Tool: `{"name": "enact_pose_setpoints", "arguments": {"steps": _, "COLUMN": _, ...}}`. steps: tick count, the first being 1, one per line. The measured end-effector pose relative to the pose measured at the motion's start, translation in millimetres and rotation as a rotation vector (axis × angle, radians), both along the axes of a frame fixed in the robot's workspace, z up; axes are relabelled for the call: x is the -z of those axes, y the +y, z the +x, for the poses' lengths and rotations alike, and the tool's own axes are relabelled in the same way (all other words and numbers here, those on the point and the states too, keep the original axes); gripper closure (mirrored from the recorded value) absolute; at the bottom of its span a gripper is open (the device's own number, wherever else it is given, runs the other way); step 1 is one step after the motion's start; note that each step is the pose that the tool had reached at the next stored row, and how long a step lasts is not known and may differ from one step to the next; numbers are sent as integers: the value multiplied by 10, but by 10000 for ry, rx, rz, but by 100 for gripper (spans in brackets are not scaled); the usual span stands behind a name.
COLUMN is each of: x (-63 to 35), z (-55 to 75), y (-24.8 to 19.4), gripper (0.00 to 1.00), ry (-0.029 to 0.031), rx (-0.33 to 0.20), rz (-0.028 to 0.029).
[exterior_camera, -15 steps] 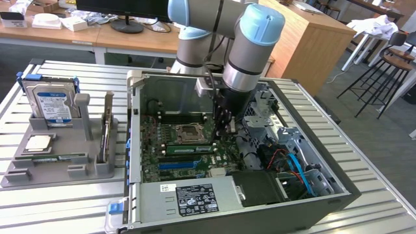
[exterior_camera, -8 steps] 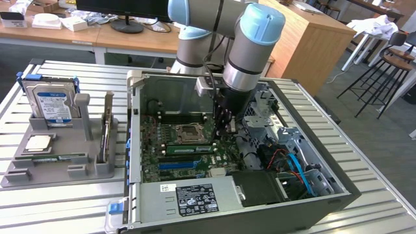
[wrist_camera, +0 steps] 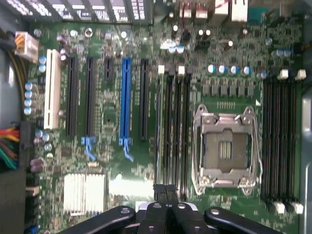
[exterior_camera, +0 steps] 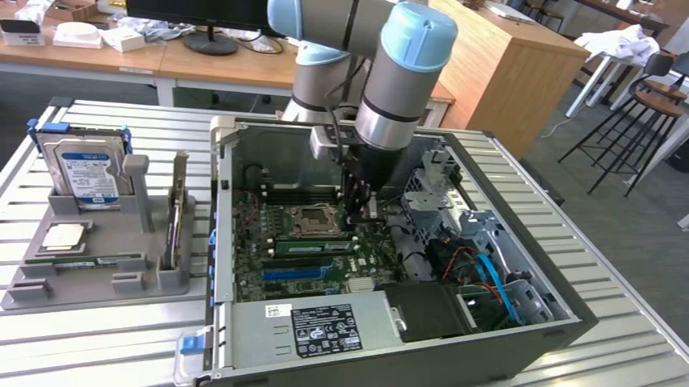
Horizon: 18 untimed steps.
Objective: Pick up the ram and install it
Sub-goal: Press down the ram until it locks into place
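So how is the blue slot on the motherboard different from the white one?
The blue slot is bright blue, the white slot plain white. The blue slot sits between black slots; the white slot is outermost in the row, nearest the coloured wires. The blue slot ends in a blue latch, while the white slot shows none. Both are long, narrow, empty and run parallel on the motherboard.

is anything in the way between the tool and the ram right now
Nothing visible. The shut tool hangs just above the motherboard, and the space between it and the ram is open. The ram lies along the memory slots, beside the CPU socket.
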<state>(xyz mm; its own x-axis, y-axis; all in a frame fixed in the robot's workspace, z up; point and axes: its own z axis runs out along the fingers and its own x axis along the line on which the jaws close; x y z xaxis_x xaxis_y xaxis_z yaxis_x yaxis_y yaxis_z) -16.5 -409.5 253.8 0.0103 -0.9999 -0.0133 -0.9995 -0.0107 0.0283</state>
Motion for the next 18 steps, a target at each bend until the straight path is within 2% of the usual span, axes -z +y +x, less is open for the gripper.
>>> {"name": "enact_pose_setpoints", "arguments": {"steps": 7, "x": 5, "z": -232, "y": 5, "gripper": 90, "ry": 0, "rx": 26, "rz": 2}}
{"name": "enact_pose_setpoints", "arguments": {"steps": 18, "x": 16, "z": -520, "y": 10, "gripper": 90, "ry": 0, "rx": 70, "rz": 2}}
